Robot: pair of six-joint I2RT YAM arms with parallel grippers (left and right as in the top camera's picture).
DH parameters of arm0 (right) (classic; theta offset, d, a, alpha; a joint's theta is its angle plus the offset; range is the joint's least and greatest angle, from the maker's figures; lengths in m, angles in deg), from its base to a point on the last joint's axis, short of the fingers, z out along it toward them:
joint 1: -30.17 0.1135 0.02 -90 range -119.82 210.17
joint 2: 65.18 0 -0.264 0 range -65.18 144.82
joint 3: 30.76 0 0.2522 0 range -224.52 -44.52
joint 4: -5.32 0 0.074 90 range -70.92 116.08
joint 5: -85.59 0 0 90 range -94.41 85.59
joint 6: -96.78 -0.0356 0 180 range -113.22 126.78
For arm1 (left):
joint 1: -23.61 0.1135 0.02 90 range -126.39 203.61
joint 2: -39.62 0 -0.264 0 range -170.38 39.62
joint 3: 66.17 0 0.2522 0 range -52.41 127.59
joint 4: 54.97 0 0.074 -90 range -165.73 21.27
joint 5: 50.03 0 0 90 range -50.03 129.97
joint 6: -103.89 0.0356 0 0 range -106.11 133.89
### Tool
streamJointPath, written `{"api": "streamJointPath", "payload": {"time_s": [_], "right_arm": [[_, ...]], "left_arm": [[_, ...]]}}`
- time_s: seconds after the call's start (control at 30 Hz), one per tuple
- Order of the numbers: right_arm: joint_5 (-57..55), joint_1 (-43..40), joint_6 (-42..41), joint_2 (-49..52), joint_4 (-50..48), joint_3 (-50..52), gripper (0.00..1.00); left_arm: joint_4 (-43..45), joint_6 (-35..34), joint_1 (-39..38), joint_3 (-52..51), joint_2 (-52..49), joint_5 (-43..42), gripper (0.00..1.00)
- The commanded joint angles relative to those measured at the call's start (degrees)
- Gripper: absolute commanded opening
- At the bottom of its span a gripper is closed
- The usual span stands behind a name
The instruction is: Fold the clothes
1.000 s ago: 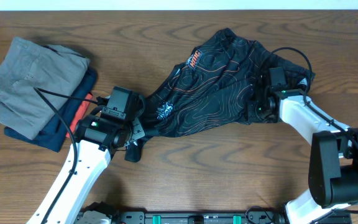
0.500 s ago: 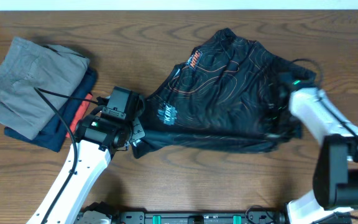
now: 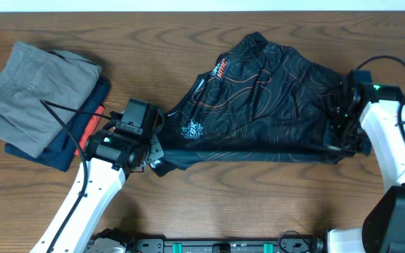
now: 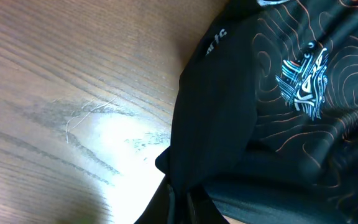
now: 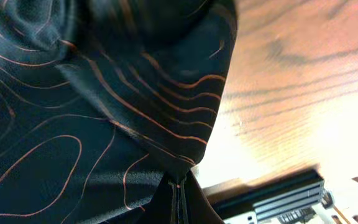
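Overhead: your black jersey (image 3: 259, 98) with orange contour lines lies mid-surface (image 3: 259, 211). Its lower edge is stretched taut between the left pincer (image 3: 153, 163) and the right pincer (image 3: 335, 146).
Left side: a grey garment (image 3: 34, 91) tops a navy garment (image 3: 58, 156) and an orange-red garment (image 3: 90, 131), near the jersey but not touching it.
Left wrist: your left pincer (image 4: 179, 202) is clamped on a bunched jersey (image 4: 229, 112) corner, with a pale blue-white emblem printed further up the cloth.
Right wrist: your right pincer (image 5: 178, 196) pinches a gathered jersey (image 5: 73, 124) edge, and bare surface (image 5: 291, 93) shows beside it.
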Motion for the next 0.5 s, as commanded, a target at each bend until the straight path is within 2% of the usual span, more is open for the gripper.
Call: {"api": "streamJointPath", "payload": {"time_s": [0.0, 0.1, 0.17, 0.27, 0.33, 0.4, 0.43, 0.47], "right_arm": [[-0.76, 0.35, 1.33, 0.28, 0.04, 1.2, 0.01], [-4.48, 0.31, 1.38, 0.28, -3.02, 1.4, 0.01], [-7.52, 0.17, 1.49, 0.28, -10.4, 1.4, 0.01], [-4.07, 0.15, 4.72, 0.5, -26.05, 1.42, 0.03], [1.92, 0.15, 6.84, 0.79, -34.16, 1.42, 0.3], [5.44, 0.2, 7.41, 0.79, -35.82, 1.42, 0.59], [6.14, 0.22, 7.37, 0.79, -35.1, 1.42, 0.66], [6.49, 0.22, 7.32, 0.79, -33.75, 1.42, 0.68]], "left_arm": [[-0.46, 0.79, 0.28, -0.11, -0.09, 2.01, 0.06], [-0.42, 0.76, 0.28, -0.11, -0.09, 2.01, 0.06], [-0.37, 0.76, 0.28, -0.11, -0.09, 2.01, 0.06], [-0.35, 0.76, 0.28, -0.11, -0.09, 2.01, 0.06], [-0.24, 0.76, 0.28, -0.11, -0.09, 1.99, 0.06], [-0.28, 0.76, 0.28, -0.11, -0.09, 1.99, 0.06], [-0.31, 0.76, 0.28, -0.11, -0.09, 1.99, 0.06], [-0.31, 0.76, 0.28, -0.11, -0.09, 1.99, 0.06]]}}
